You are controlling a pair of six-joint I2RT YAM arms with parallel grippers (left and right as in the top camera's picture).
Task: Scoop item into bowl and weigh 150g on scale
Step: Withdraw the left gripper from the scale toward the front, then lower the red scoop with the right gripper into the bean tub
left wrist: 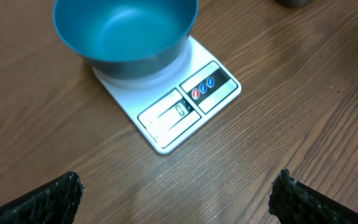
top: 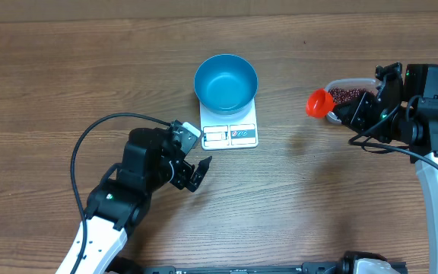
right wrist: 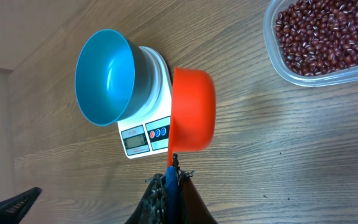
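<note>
The bowl [top: 226, 81] sits on the scale [top: 230, 135], whose display edge faces the left end effector [top: 195, 173], fingers wide apart. The right end effector [right wrist: 170, 180] is clamped on the orange scoop [top: 319, 102], its cup pointing toward the bowl, beside the beans [top: 347, 95] in their tub [top: 333, 82].

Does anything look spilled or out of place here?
Nothing stands out. The blue bowl sits upright and empty on the scale, the beans lie inside the clear tub, none spilled on the table.

Left pincer [top: 193, 173] wide open, seemingly hovering. Right pincer [right wrist: 170, 182] clamped tight on scoop [right wrist: 192, 111] handle.
</note>
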